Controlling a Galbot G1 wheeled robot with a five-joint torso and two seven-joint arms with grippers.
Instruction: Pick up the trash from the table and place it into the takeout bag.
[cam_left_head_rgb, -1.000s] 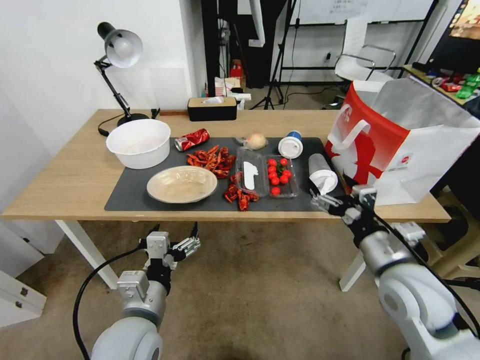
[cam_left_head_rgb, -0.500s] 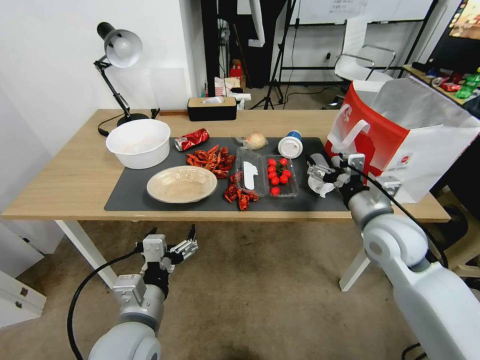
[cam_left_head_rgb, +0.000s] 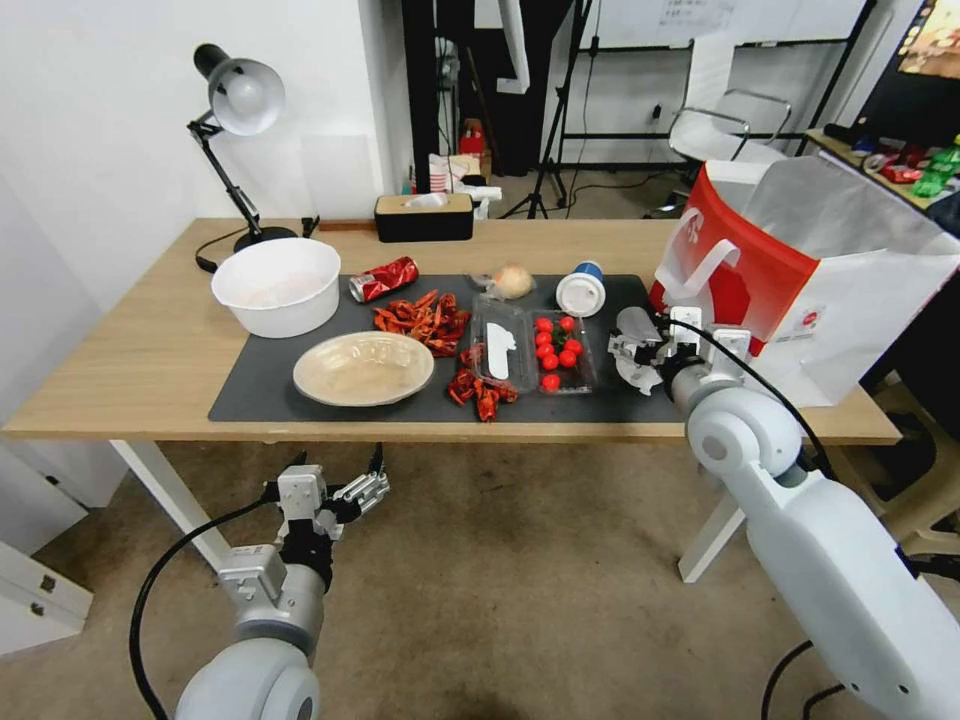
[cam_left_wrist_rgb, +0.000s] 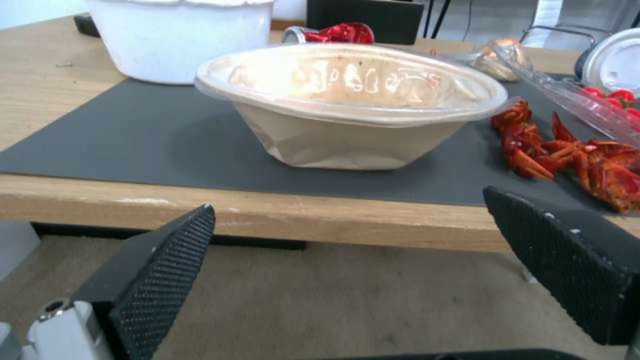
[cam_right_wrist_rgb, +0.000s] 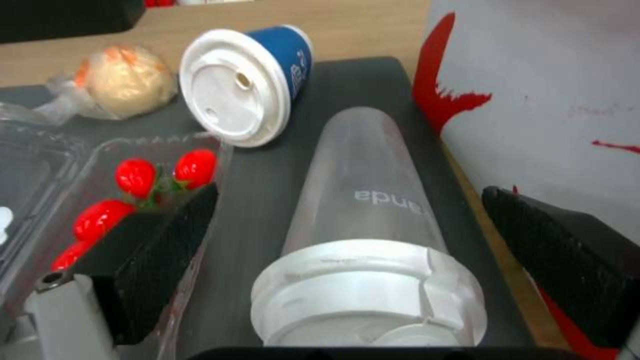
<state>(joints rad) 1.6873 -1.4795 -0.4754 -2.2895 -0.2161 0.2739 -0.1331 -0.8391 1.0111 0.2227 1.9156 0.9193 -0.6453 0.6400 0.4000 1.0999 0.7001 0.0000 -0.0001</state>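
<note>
Presently catalogued, largest item first:

Table (cam_left_head_rgb: 130, 360): light wood, carrying a dark grey mat (cam_left_head_rgb: 260, 395) on which all the trash lies.

Takeout bag (cam_left_head_rgb: 800, 290): stands upright at the table's right end, mouth open upward, just beside the clear cup; its red-printed wall is close enough for the outer finger to catch, so the approach wants to stay clear of it.

Right gripper (cam_left_head_rgb: 640, 352): over the mat's right end, fingers spread wide, one on each side of the clear cup's lid end, not touching it.

Left gripper (cam_left_head_rgb: 335, 490): parked below the table's front edge, fingers wide, holding nothing.

Clear cup (cam_right_wrist_rgb: 370, 200): lies on its side between the tomato tray (cam_right_wrist_rgb: 100, 200) and the bag, white lid (cam_right_wrist_rgb: 363, 295) toward the gripper.

Step in hand: grasping the clear cup.

Advice: close on the body behind the lid, squarely across the barrel; thin plastic likely buckles or rolls, so a gentle, centred squeeze seems best.
</note>
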